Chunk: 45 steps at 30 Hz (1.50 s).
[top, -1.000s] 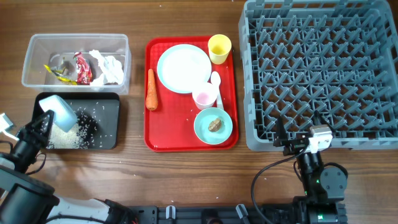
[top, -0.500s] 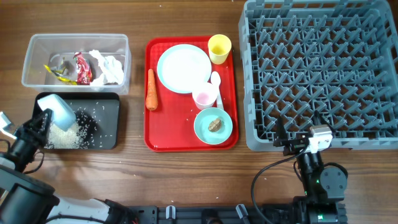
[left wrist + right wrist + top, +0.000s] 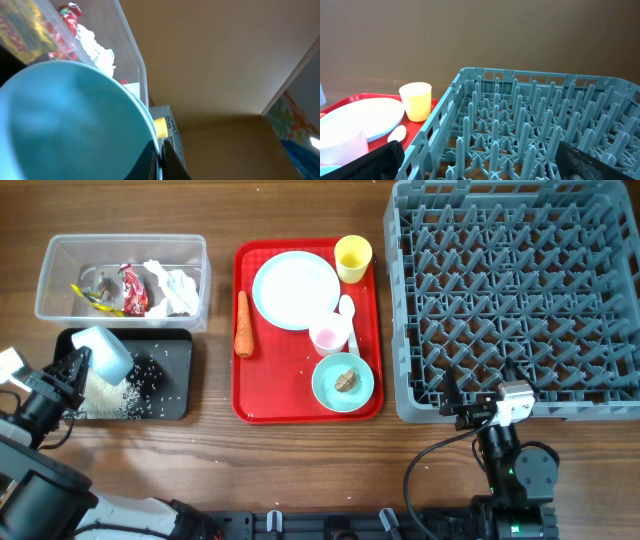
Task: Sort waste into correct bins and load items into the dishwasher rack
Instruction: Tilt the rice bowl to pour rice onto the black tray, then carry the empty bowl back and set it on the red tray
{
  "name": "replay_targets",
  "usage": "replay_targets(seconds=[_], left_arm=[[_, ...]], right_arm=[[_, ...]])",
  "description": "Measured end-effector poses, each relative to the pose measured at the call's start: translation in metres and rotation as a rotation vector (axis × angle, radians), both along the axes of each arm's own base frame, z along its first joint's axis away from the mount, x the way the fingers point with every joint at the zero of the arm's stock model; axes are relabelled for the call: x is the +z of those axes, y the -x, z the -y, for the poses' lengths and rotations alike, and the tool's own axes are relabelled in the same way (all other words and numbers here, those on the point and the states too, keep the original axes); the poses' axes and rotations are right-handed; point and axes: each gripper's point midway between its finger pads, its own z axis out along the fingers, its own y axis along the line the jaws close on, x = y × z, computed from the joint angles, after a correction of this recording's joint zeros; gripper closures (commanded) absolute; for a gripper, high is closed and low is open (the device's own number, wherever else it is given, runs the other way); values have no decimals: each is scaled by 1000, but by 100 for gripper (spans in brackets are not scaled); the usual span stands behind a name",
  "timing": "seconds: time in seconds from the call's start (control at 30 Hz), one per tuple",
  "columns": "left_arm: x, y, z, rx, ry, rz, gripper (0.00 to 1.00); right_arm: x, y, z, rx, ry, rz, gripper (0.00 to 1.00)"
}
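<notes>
From above, the left gripper [image 3: 76,368] is seen pinched on the rim of a pale blue-green bowl [image 3: 103,352], which is held tilted over the black tray [image 3: 175,350]. White rice grains [image 3: 100,395] are spread over that tray's floor. Just behind it, the clear tub [image 3: 120,240] holds a red wrapper [image 3: 133,288], a yellow wrapper [image 3: 88,297] and crumpled tissue [image 3: 176,288]. On the red tray [image 3: 262,395] are laid an orange carrot [image 3: 243,323], a white plate [image 3: 296,290], a yellow cup [image 3: 353,258], a white-pink cup [image 3: 328,336], a white spoon [image 3: 347,308] and a second bowl [image 3: 330,392] with a brown lump [image 3: 346,380] inside. The grey dishwasher rack [image 3: 500,280] stands to the right, and the right gripper [image 3: 462,408] is parked at its near edge. In the left wrist view, the frame is largely filled by the held bowl's inside, with a dark fingertip [image 3: 169,161] pressed to its rim; the tub's wall, wrappers and tissue are seen beyond. In the right wrist view, the fingers [image 3: 375,162] are spread wide with nothing between them, and the rack's pegs, the yellow cup and the plate are seen ahead.
</notes>
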Motion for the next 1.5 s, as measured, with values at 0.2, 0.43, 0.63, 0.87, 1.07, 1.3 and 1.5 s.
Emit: replay_targets(seconds=[0.2,0.43,0.63,0.87,1.07,1.3,1.5], left_arm=[[0,-2,-1,-2,2,-5,96],[-4,-5,-2,8,39,-60,96],[9,-12,-2,55,-36,-148,96],[66,-27,31,73,-242,-147,96],[92,-43,103,12,-440,-159,96],[84,-50,210,-156,-634,-203,96],[59,-34,272,-255,-816,-270,96]], right_arm=[[0,0,0,0,0,0,0],[0,0,0,0,0,0,0],[0,0,0,0,0,0,0],[0,0,0,0,0,0,0],[0,0,0,0,0,0,0],[0,0,0,0,0,0,0],[0,0,0,0,0,0,0]])
